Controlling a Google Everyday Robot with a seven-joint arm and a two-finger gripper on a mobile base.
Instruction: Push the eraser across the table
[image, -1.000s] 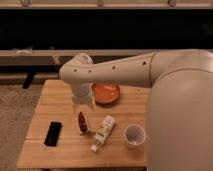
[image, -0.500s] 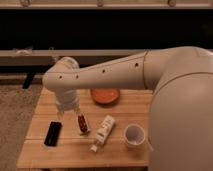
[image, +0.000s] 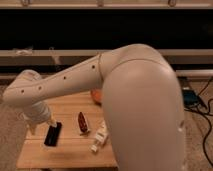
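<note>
Gripper (image: 48, 121): high over the left part of the tabletop (image: 65, 156), well above the eraser (image: 52, 134), not touching it; how wide it stands cannot be told, and nothing is seen in its hold. Eraser: flat, black, lying at 4 o'clock from the gripper, toward the tabletop's 9 o'clock edge; reddish-brown oval object (image: 83, 123) at its 3 o'clock, white bottle (image: 100, 139) beyond at 4 o'clock, both apart from it. Task status, judged: gripper not yet in place, push not evidently begun, the whole run across the tabletop remaining.
</note>
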